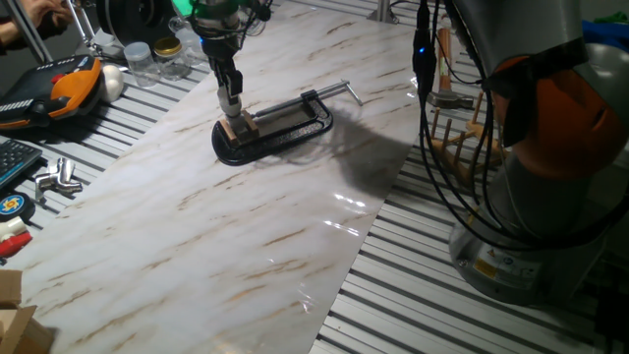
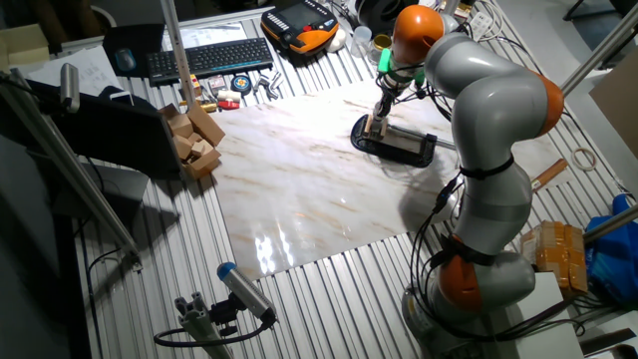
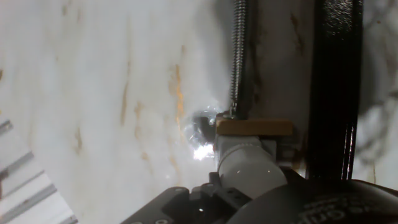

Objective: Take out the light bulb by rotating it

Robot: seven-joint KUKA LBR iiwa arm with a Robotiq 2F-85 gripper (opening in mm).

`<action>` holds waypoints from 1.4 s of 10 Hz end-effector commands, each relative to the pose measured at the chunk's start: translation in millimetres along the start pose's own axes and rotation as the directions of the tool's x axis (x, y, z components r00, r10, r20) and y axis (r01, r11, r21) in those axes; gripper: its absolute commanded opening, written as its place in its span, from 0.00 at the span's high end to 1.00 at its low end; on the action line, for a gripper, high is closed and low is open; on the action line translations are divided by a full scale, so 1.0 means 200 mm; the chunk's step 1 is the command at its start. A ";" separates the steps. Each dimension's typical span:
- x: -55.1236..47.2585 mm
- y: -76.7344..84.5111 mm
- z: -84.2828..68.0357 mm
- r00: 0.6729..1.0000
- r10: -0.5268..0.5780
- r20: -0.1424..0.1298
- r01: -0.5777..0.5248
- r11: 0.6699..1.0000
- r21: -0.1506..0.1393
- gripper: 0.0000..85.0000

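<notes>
Down at the black C-clamp on the marble sheet, the gripper stands upright over the clamp's near end, its fingers together around a small whitish piece that may be the light bulb; how firmly it is pinched I cannot tell. From the hand view, a wooden block sits against the clamp screw. Farther back, clear jars with lids stand on the slatted table; their contents are unclear.

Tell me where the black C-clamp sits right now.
In one fixed view, the black metal C-clamp lies flat on the marble-patterned board, toward its far end, directly beneath the tool; clear jars stand beyond it to the left.
</notes>
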State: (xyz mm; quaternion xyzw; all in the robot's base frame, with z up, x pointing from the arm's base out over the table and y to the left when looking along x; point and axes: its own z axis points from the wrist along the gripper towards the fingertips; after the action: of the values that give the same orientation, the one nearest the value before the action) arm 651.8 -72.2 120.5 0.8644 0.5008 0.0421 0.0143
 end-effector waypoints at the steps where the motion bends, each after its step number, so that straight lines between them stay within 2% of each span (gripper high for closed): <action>1: 0.00 0.00 0.00 0.998 -0.066 -0.008 0.066 0.998 -0.004 1.00; 4: 0.00 0.00 0.00 0.989 -0.144 -0.020 0.144 0.990 -0.006 1.00; 8: 0.01 0.00 0.00 0.982 -0.187 -0.037 0.188 0.982 0.012 1.00; 14: 0.02 -0.01 0.00 0.964 -0.263 -0.042 0.264 0.964 0.026 1.00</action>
State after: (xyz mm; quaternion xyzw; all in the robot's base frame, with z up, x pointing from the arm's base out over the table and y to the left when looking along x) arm 652.2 -68.7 121.4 0.7891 0.6124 0.0486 -0.0035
